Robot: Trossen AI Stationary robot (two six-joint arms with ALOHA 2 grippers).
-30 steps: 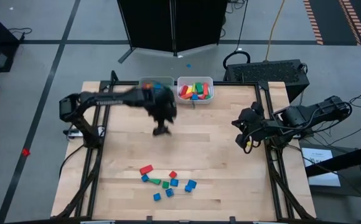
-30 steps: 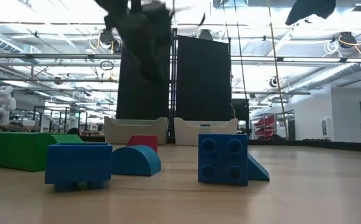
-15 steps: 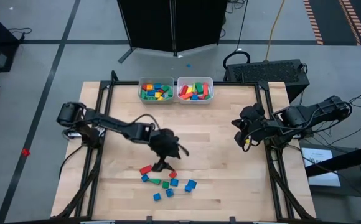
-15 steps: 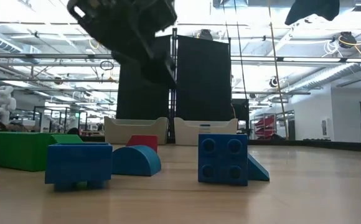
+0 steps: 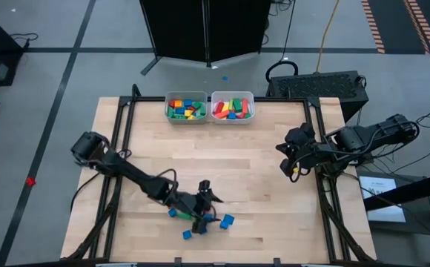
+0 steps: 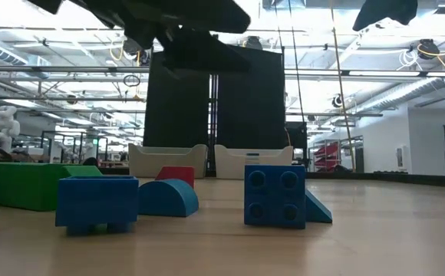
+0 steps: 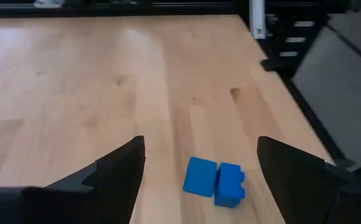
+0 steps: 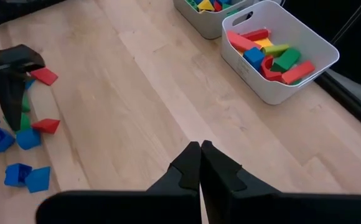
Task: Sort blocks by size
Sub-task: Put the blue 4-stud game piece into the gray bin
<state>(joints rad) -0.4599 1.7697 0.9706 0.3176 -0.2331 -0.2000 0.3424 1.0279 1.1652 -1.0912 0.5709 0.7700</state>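
Note:
Several small blocks lie loose near the table's near edge: blue ones (image 5: pixel 226 221), a green one (image 5: pixel 198 219) and red ones (image 8: pixel 43 76). My left gripper (image 5: pixel 202 210) is open over this cluster. In the left wrist view (image 7: pixel 200 140) its fingers stand wide apart with a blue block pair (image 7: pixel 215 182) on the table between and ahead of them, untouched. The low view shows a blue brick (image 6: pixel 275 195), a blue arch (image 6: pixel 167 197), a green bar (image 6: pixel 23 185) and the left gripper above them (image 6: pixel 184 38). My right gripper (image 8: pixel 200 155) is shut and empty at the table's right edge (image 5: pixel 293 159).
Two pale bins stand at the table's far edge: the left one (image 5: pixel 186 107) holds small mixed blocks, the right one (image 5: pixel 233 106) longer bars. Bare wood lies between the bins and the cluster. A black frame runs along the table's sides.
My left gripper has swung from just in front of the bins toward the table's near edge and come down over the loose blocks. The blocks have kept their places.

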